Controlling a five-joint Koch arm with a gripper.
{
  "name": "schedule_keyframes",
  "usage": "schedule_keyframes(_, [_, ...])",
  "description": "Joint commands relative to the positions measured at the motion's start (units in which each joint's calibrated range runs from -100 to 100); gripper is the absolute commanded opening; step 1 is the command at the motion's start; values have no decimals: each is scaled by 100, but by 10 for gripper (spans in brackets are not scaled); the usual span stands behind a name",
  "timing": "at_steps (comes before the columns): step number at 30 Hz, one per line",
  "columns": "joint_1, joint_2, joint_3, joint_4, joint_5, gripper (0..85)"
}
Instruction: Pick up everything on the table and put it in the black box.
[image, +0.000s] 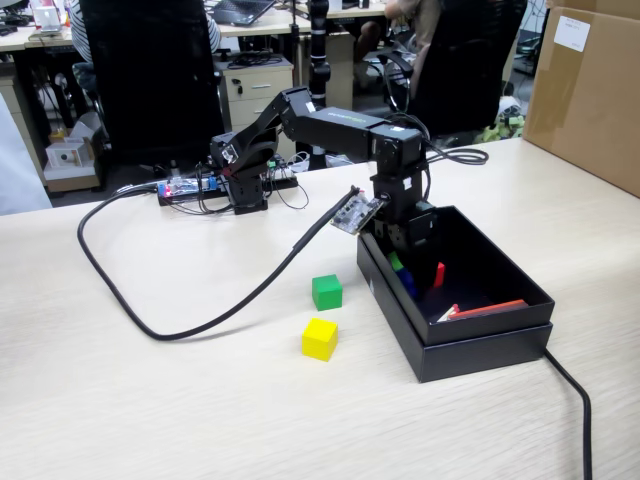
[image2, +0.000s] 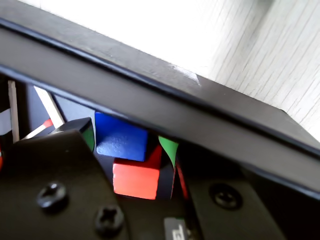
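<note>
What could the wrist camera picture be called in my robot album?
Blue cube and red cube seen beside the black box rim.

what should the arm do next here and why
Probably open and lift out of the black box. The gripper is down inside it, and the wrist view shows the blue cube and red cube at its jaws. Whether the jaws have let go is unclear. The green cube and yellow cube remain on the table.

gripper (image: 412, 262) tips hidden behind box wall (image: 385, 290), jaw gap unclear
</note>
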Motion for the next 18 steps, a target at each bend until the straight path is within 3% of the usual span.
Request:
schedule_keyframes(1, [-5, -699, 99, -23, 15, 291])
schedule_keyframes(4, [-34, -1513, 18, -23, 10, 408])
schedule_keyframes(10, [-254, -3017, 190, -23, -83, 418])
schedule_keyframes(18, [-1045, -3235, 18, -23, -967, 418])
